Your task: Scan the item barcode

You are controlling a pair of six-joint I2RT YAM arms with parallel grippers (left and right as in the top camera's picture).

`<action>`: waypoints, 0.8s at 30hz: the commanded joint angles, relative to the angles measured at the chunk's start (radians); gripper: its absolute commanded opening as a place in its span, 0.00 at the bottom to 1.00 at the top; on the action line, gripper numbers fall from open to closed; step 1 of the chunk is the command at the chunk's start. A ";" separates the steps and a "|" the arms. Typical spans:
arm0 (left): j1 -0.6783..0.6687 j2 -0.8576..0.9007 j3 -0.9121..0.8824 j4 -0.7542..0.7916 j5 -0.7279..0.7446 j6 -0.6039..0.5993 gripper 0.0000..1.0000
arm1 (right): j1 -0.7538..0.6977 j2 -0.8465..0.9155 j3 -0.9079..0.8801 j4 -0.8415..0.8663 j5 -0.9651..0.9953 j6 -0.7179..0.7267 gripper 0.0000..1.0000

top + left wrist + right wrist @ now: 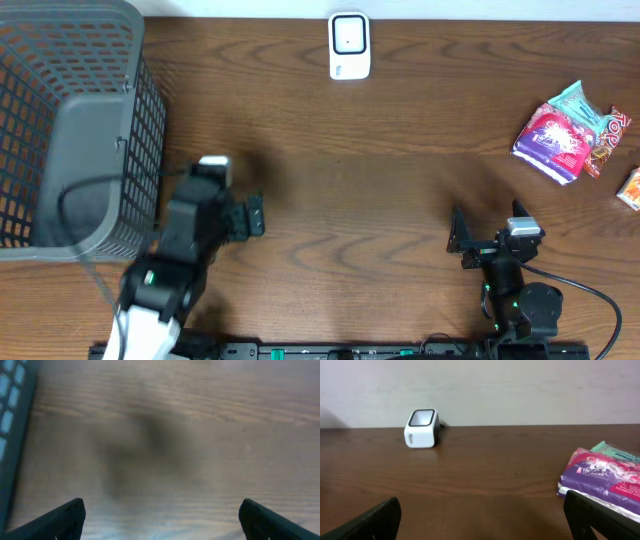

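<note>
The table (380, 150) is dark brown wood with a long wavy grain and a dull sheen. At its far left stands a grey plastic basket (50, 70), its walls a grid of small square openings (a strip of that mesh also shows at the left edge of the left wrist view). Near the far edge, about centre, sits the scanner (349, 45), a small white box with rounded corners and a dark-framed pale window tilted up on its face. The items to scan lie at the right side of the table. They are a soft purple and pink pack (555, 140) in glossy, crinkled film, a teal packet (580, 98) touching its far side, a red-brown wrapper (607, 140) just beside it, and a small orange piece (631, 188) cut off by the frame's edge. The left gripper (162, 520) hovers over bare wood just right of the basket. Its black wedge-shaped fingers are spread fully apart with nothing between them, in a blurred view. The right gripper (482, 517) sits low near the table's front edge, equally wide and empty. It faces the scanner, with the purple pack ahead to its right, apart from its fingers.
</note>
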 commanded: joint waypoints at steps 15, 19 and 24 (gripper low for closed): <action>0.200 -0.681 -0.383 0.122 0.148 0.080 0.98 | -0.006 -0.006 -0.001 -0.005 0.005 0.014 0.99; 0.200 -0.694 -0.450 0.290 0.148 0.080 0.98 | -0.006 -0.006 -0.001 -0.005 0.005 0.014 0.99; 0.217 -0.797 -0.565 0.459 0.147 0.080 0.98 | -0.006 -0.006 -0.001 -0.005 0.005 0.014 0.99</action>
